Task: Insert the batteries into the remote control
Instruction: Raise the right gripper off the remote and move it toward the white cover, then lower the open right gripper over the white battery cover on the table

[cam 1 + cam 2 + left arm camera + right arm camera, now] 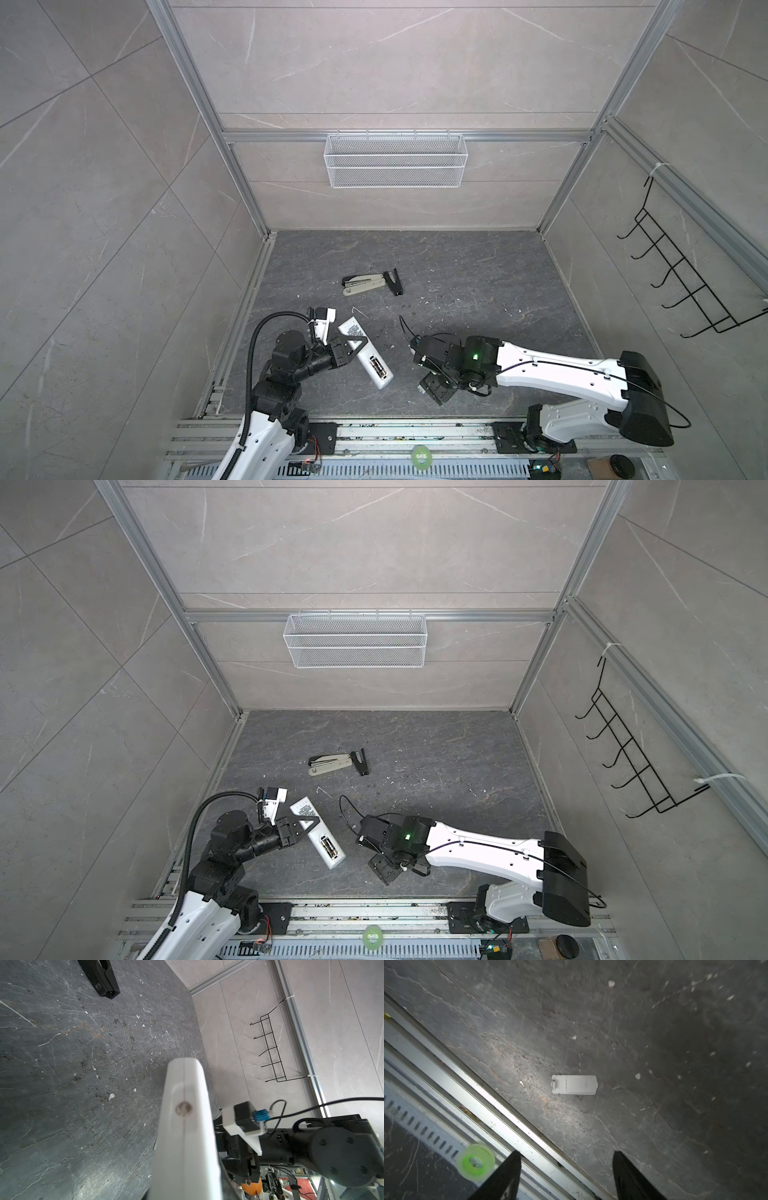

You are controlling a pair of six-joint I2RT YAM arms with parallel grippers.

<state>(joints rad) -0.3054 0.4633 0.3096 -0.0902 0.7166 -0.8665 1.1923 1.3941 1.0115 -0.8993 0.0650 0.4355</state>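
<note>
Your left wrist view gives you the one bit of lettering worth calling: pale letters that look like "M&G", printed on the black tool [99, 978] lying on the bench [62, 1084]. In both top views you've got a dark printed block on the white back of the remote [365, 355], and it's far too small for you to read a single character.

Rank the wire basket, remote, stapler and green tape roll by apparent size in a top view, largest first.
1. Wire basket
2. Remote
3. Stapler, slightly shorter than the remote but farther from the camera, so unsure
4. Green tape roll
</note>
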